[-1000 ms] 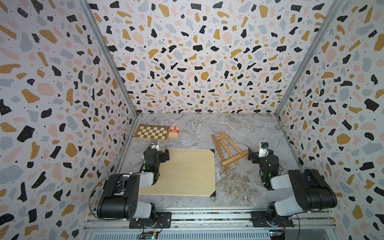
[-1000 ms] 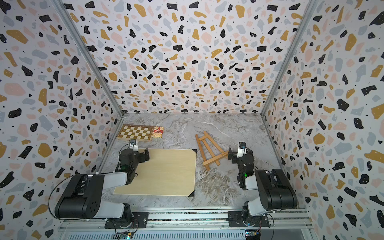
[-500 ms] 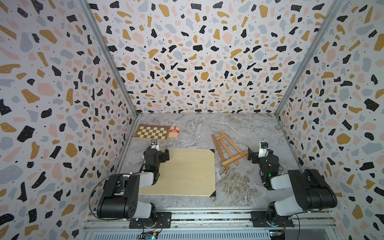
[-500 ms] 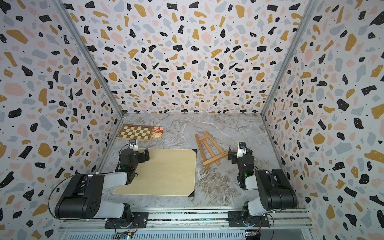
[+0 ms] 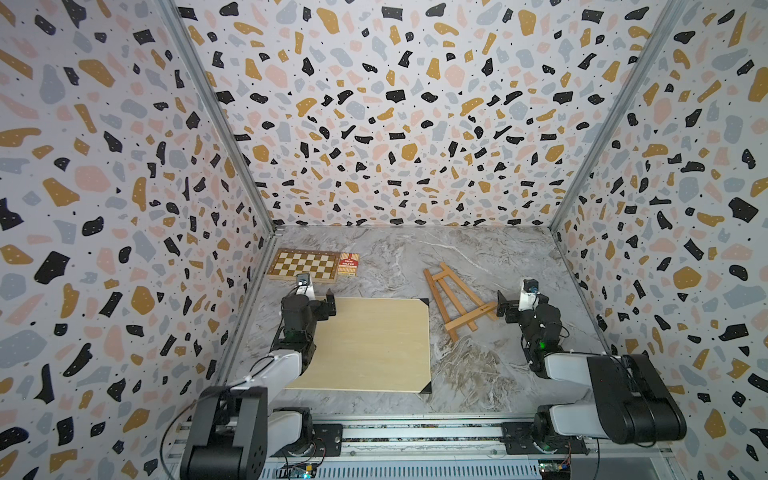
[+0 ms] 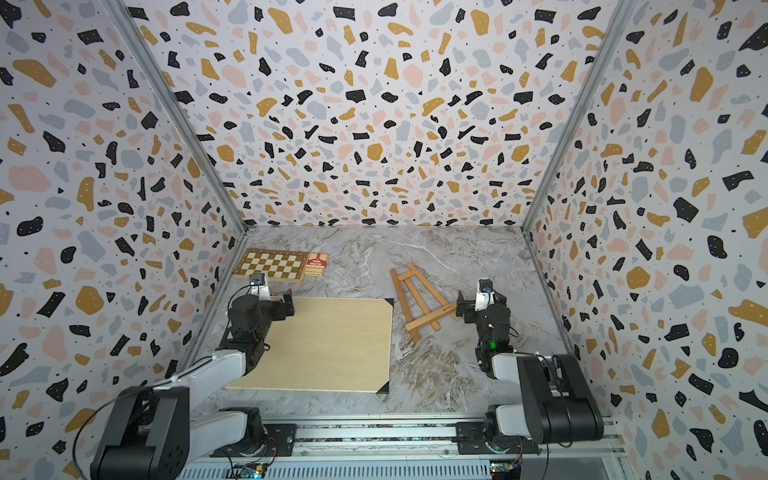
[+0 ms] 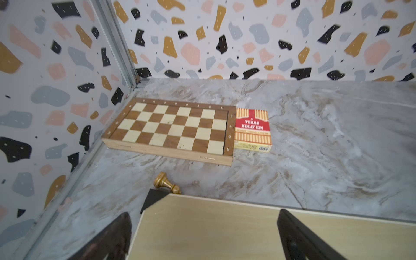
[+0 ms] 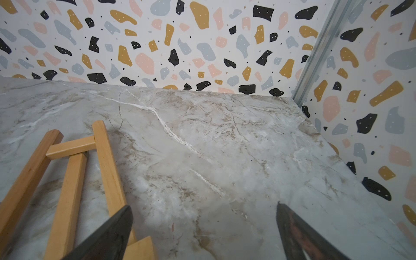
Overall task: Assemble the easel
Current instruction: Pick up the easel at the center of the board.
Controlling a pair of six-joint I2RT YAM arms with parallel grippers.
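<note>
The easel (image 5: 453,305) (image 6: 419,300) is a small orange-brown frame of thin slats, lying flat and folded on the marble table right of centre in both top views. My right gripper (image 5: 515,306) (image 6: 471,309) hovers low just right of the easel's ledge end, open and empty. In the right wrist view its gripper (image 8: 203,210) frames bare marble, with the easel slats (image 8: 67,180) beside one finger. My left gripper (image 5: 321,302) (image 7: 203,221) stands open and empty over the far left corner of a pale wooden board (image 7: 202,234).
The pale board (image 5: 374,345) with black corners lies left of the easel. A chessboard (image 5: 303,266) and a red card box (image 5: 348,264) sit at the back left. A gold pawn (image 7: 166,183) lies by the board's corner. Patterned walls enclose three sides.
</note>
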